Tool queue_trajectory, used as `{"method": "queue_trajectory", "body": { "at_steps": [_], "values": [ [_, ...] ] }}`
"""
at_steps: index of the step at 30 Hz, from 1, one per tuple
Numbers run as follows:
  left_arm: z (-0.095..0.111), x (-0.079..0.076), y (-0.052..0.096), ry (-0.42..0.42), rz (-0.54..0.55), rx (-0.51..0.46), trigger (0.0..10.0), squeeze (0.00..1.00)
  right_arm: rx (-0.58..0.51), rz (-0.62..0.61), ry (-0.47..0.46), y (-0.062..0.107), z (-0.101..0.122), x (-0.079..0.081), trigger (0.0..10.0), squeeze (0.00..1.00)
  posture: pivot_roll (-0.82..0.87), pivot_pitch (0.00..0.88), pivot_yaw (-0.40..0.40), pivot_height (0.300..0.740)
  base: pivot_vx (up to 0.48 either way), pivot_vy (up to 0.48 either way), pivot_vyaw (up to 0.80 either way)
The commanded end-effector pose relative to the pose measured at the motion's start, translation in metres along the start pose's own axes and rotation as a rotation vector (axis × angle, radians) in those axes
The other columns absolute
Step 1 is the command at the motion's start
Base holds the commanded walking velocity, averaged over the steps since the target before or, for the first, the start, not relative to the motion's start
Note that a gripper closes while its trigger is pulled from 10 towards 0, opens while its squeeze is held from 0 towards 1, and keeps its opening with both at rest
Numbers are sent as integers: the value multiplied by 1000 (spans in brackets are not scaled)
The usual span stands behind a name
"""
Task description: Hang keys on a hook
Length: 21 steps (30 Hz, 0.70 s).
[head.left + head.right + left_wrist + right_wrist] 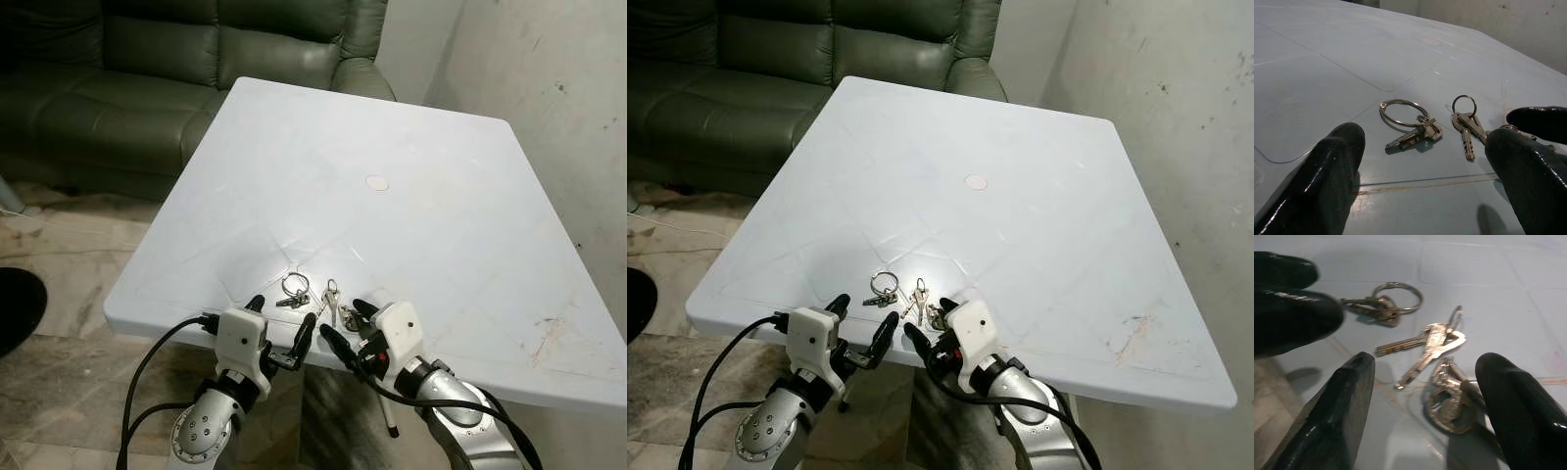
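Note:
Three small bunches of silver keys lie near the front edge of the white table (411, 215). One bunch on a large ring (294, 291) lies to the left, a second bunch with two keys (330, 298) sits in the middle, and a third bunch (1449, 396) lies to the right. My left gripper (281, 328) is open just in front of the ringed bunch (1410, 122). My right gripper (350, 328) is open, with its fingers (1518, 401) on either side of the third bunch.
A dark green leather sofa (176, 69) stands behind the table on the left. A plastered wall (558, 88) runs along the right. A round cap (376, 182) marks the table's middle. Tiled floor (59, 264) lies to the left.

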State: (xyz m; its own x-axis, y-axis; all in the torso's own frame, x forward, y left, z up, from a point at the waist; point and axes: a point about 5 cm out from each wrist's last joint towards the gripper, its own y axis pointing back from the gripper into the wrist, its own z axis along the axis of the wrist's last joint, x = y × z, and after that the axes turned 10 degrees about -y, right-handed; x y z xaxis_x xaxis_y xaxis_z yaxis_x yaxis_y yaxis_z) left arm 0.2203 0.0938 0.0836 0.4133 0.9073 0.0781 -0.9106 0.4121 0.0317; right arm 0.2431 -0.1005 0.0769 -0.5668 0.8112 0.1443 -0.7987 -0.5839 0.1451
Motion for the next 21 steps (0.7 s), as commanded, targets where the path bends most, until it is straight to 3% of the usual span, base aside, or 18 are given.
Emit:
{"method": "queue_trajectory", "body": {
  "at_steps": [1,2,6,7,8,10,13,14,16,18,19,20,21],
  "values": [
    [3,-3,-1,8,-9,-7,10000,0,0,-35,7,0,2,0,4784,0,65,95,-136,740,0,0,0],
    [3,-3,-1,9,-9,-7,10000,0,-8,-43,3,-1,2,0,0,0,65,95,-136,740,0,0,0],
    [3,-3,-2,9,-12,-7,10000,0,11,-80,-15,-3,0,0,0,0,65,94,-136,740,0,0,0],
    [3,-3,-2,8,-14,-8,10000,0,2,-90,-14,-3,1,-1,1373,0,65,94,-136,740,0,0,0],
    [3,-3,-2,7,-14,-8,10000,0,1,-87,-18,-4,1,0,0,0,65,94,-136,740,0,0,0],
    [3,-3,-2,7,-14,-8,10000,0,-3,-87,-14,-4,2,0,510,0,65,94,-136,740,0,0,0],
    [4,-4,-2,6,-13,-8,10000,0,-9,-95,-13,-5,3,0,235,0,65,93,-136,740,0,0,0],
    [4,-4,-2,6,-14,-8,10000,0,-9,-100,-12,-5,3,0,1098,0,65,93,-136,740,0,0,0],
    [4,-4,-3,6,-15,-9,10000,0,-10,-106,-12,-5,4,-1,941,0,64,91,-136,740,0,0,0],
    [4,-5,-3,9,-15,-9,10000,0,-22,-102,-15,-4,5,-3,5647,0,63,90,-136,740,0,0,0],
    [4,-5,-3,10,-16,-9,10000,0,-22,-97,-23,-4,5,-3,5647,0,63,90,-136,740,0,0,0],
    [4,-5,-3,9,-16,-9,10000,0,-23,-98,-19,-4,5,-3,9608,0,63,90,-136,740,0,0,0],
    [4,-5,-3,8,-17,-10,10000,0,-26,-101,-12,-4,5,-3,9725,0,63,90,-136,740,0,0,0]
  ]
}}
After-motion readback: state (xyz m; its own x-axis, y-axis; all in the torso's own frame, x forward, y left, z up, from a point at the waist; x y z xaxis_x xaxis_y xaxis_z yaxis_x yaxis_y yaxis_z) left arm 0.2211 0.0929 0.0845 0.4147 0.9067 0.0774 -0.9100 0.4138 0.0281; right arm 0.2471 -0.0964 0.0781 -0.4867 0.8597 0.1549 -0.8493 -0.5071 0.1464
